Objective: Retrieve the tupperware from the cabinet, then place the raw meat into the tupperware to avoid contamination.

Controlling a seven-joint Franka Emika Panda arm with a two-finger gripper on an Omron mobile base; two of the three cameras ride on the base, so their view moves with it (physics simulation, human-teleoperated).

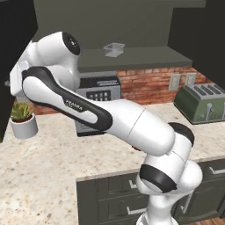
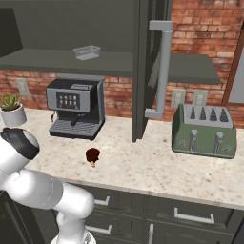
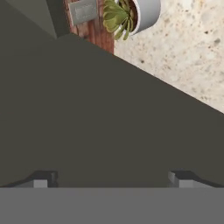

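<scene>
- Take the coffee machine [image 2: 76, 107] as your landmark: it stands on the speckled counter [image 2: 157, 164] against the brick wall.
- Your tupperware [image 2: 86, 52] sits on the cabinet shelf [image 2: 57, 59] directly above the coffee machine; you see it in the left base view too [image 1: 114, 49], small, pale and see-through.
- The cabinet [image 2: 147, 71] is open: one door stands edge-on just to the right of the coffee machine, its long silver bar handle [image 2: 162, 66] facing you.
- The raw meat [image 2: 92, 155] lies on the counter in front of the coffee machine, slightly to its right and apart from it.
- Your tool [image 3: 111, 179] has its jaws spread as wide as they go and grips nothing; its two tips frame a flat dark grey-green panel [image 3: 109, 122] right in front of them.
- A potted succulent [image 2: 10, 108] stands on the counter to the left of the coffee machine; it appears at the top of the hand view as well [image 3: 131, 15].
- A green-grey toaster [image 2: 205, 131] sits on the counter well to the right of the coffee machine, beyond the open door.
</scene>
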